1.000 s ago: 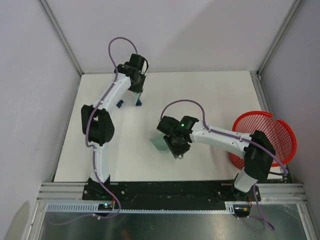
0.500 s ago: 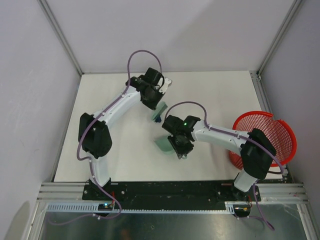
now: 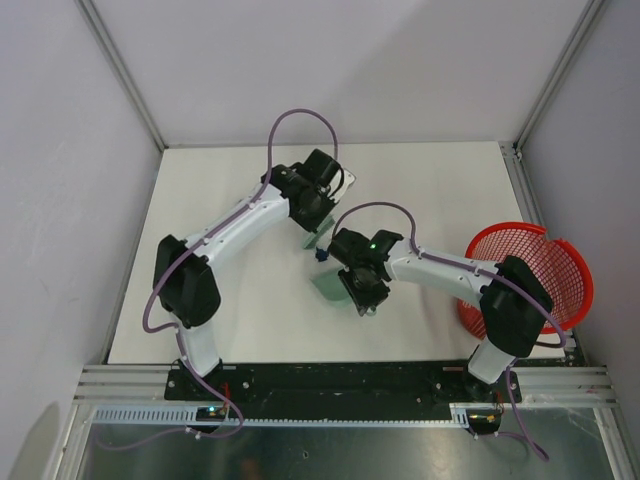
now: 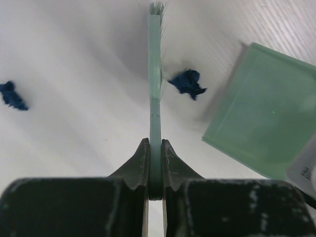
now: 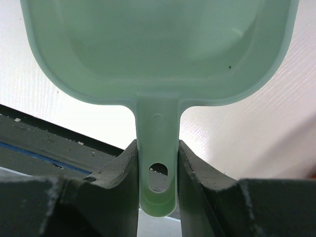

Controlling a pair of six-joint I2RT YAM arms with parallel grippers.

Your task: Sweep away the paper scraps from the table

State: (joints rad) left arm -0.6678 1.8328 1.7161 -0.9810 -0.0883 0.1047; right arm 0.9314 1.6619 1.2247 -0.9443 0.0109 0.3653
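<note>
Left jaws clenched on brush (image 4: 155,64), centre frame. Scrap (image 4: 186,83) between brush and dustpan (image 4: 261,123); second scrap (image 4: 12,96) far left. Right jaws grasping dustpan handle (image 5: 157,123).

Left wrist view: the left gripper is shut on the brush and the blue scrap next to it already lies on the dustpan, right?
Not quite. The left gripper is shut on the brush, but the blue scrap lies on the table, short of the dustpan, as the left wrist view shows.
</note>
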